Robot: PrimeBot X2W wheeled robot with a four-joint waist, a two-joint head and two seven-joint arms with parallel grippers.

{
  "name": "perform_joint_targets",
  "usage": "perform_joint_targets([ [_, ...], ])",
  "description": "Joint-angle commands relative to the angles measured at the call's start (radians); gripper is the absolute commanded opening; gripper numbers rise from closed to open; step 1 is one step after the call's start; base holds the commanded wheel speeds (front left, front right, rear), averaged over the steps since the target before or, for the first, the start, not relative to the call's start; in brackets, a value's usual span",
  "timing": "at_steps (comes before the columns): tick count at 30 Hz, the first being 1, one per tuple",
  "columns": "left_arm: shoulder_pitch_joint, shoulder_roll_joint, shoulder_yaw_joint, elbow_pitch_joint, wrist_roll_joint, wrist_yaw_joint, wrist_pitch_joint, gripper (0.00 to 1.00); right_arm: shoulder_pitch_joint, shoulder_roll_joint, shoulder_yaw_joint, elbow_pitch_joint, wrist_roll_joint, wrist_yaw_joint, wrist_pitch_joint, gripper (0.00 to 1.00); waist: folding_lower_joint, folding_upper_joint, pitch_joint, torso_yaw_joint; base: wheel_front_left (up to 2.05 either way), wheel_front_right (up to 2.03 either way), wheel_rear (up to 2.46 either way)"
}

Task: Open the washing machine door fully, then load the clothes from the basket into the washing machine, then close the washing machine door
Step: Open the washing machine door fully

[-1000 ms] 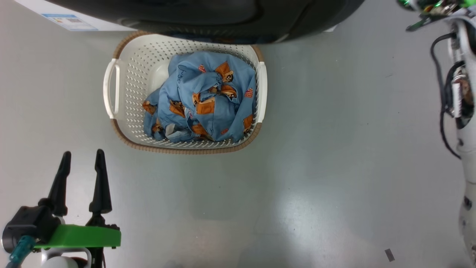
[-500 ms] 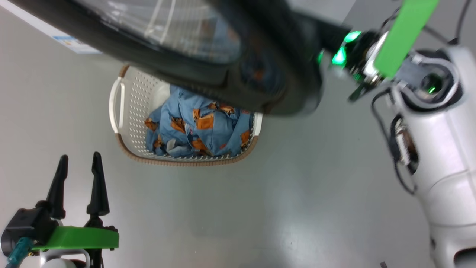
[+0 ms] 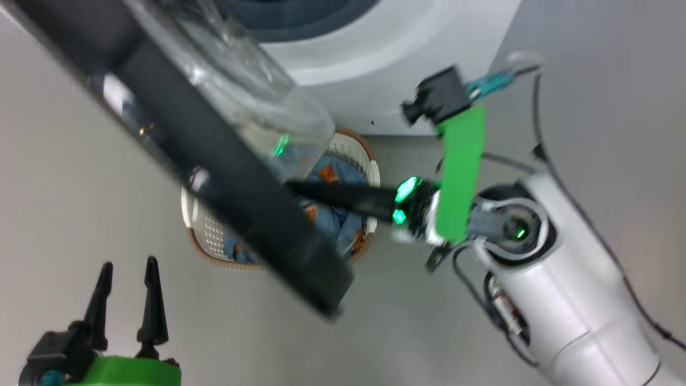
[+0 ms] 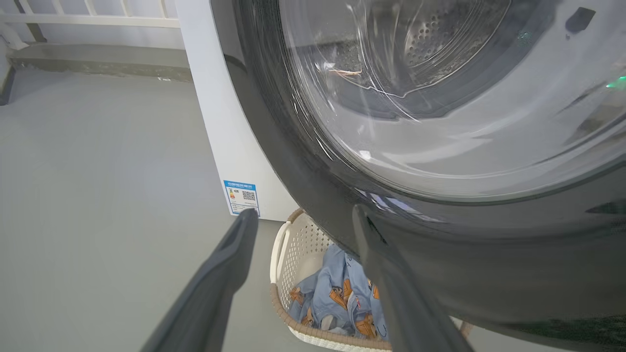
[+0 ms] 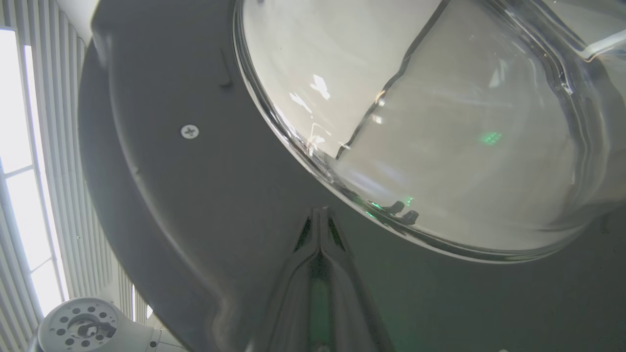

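Note:
The washing machine door [image 3: 252, 214] stands swung out, crossing the head view edge-on, with its glass bowl [image 3: 241, 80] facing the white washing machine [image 3: 386, 69]. My right gripper [image 3: 293, 186] is shut on nothing, and its tips [image 5: 320, 211] rest against the door's grey inner face [image 5: 195, 195] beside the glass. The basket [image 3: 370, 166] sits on the floor under the door, half hidden, with the light blue clothes [image 3: 335, 220] in it. My left gripper [image 3: 128, 265] stands open at the lower left, away from everything. In the left wrist view the door [image 4: 440, 254] overhangs the basket [image 4: 281, 244] and clothes [image 4: 337, 293].
Grey floor lies all around. A blue label sticker [image 4: 242, 195] marks the machine's lower front corner. The steel drum [image 4: 440, 39] shows through the glass. My right forearm [image 3: 563, 300] reaches in from the lower right. A low step and railing [image 4: 98, 54] lie far behind.
The head camera has shifted upward, bringing the machine front into view. The door has swung further out over the basket, with my right gripper following it. The left gripper has risen a little.

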Motion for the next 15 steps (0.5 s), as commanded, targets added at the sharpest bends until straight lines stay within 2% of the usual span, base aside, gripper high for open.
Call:
perform_joint_targets([
  [1, 0.020, 0.019, 0.031, -0.013, -0.008, -0.003, -0.009, 1.00, 0.037, 0.043, 0.037, -0.036, 0.011, 0.002, 0.002, 0.00, 0.0000, 0.0000, -0.054, 0.016, 0.00, 0.00, 0.00],
  [8, 0.040, 0.017, 0.016, 0.003, -0.028, -0.003, -0.009, 1.00, 0.112, 0.056, 0.128, -0.016, 0.019, 0.002, -0.074, 0.00, 0.0000, 0.0000, -0.125, 0.052, 0.00, 0.00, 0.00],
  [15, 0.068, 0.016, 0.001, 0.017, -0.053, -0.003, -0.009, 1.00, 0.156, 0.057, 0.261, -0.004, 0.068, 0.002, -0.204, 0.00, 0.0000, 0.0000, -0.189, 0.073, 0.00, 0.00, 0.00],
])
